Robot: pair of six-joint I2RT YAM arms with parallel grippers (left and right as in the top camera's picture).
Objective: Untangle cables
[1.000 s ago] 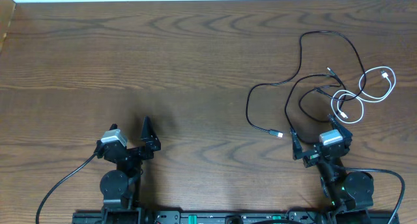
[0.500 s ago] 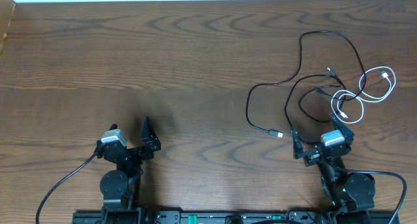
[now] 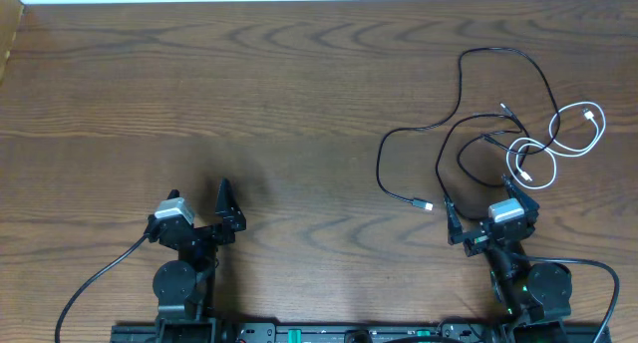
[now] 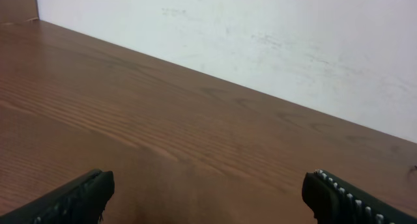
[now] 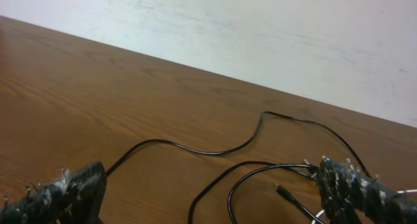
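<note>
Left arm [image 3: 175,281] folded back tight over its base, wrist turned a little to its right. Left gripper [image 3: 195,205] jaws spread wide, gripping nothing. Wrist view: two dark ribbed fingertips [image 4: 78,196] sit at opposite lower corners, far apart. Right arm [image 3: 543,288] folded the same way near its base, wrist pointing forward. Right gripper [image 3: 488,208] jaws just as wide, nothing held. Its fingertips [image 5: 68,188] show worn, pale-flecked pads, one at each lower corner. Both grippers raised above the table, roughly level.
</note>
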